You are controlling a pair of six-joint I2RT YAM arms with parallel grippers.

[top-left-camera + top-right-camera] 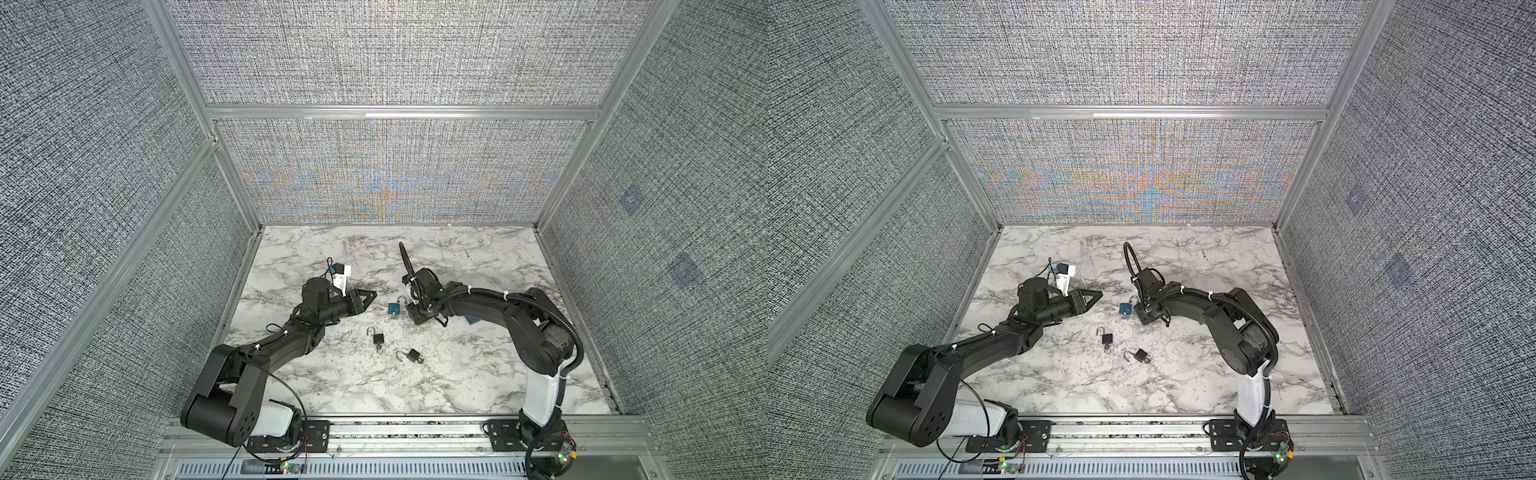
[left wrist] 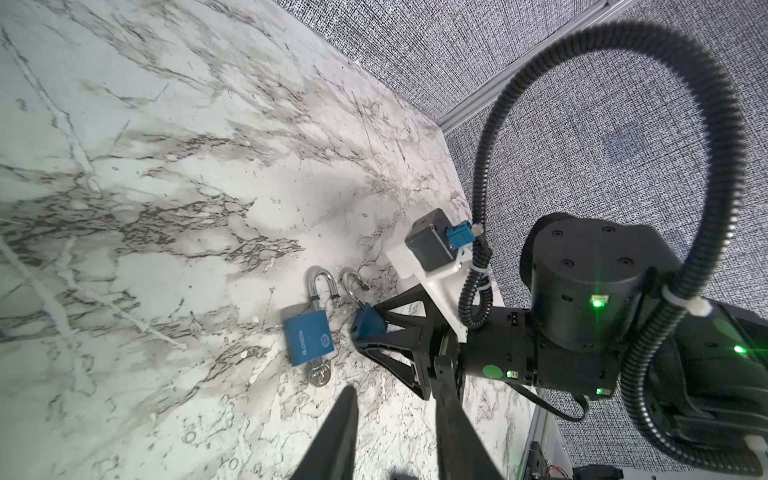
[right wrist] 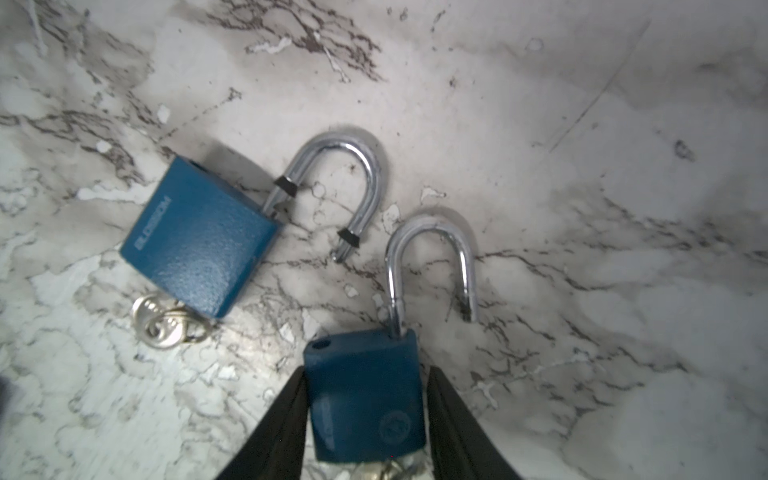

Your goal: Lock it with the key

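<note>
Your right gripper point(image 3: 366, 374) part open around blue padlock's body, middle of surface point(image 1: 457, 374); shackle point(image 3: 432, 228) open, key point(image 3: 386, 467) barely visible beneath. Your left gripper point(image 2: 392, 399) spread, empty. Beside it, second blue padlock point(image 3: 199, 237); nearer front edge, black padlocks point(image 1: 377, 338); all shackles open. Locking apparently not begun.

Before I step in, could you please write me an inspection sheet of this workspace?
Surface: white, grey-veined marble-look tabletop, finely scratched.
Job's things: blue metal padlock with a silver shackle, open, not yet gripped; second blue padlock lying flat beside it, shackle open, silver key inserted; one small black padlock and another black padlock, shackles open, nearer the front edge.
Clutter: small blue object mostly hidden under the right arm; unidentifiable.
Grippers: right gripper part open around the blue metal padlock's body; left gripper open, empty.
Cables: black corrugated conduit loops above the right wrist.
Surroundings: grey woven wall panels in aluminium framing on three sides.
</note>
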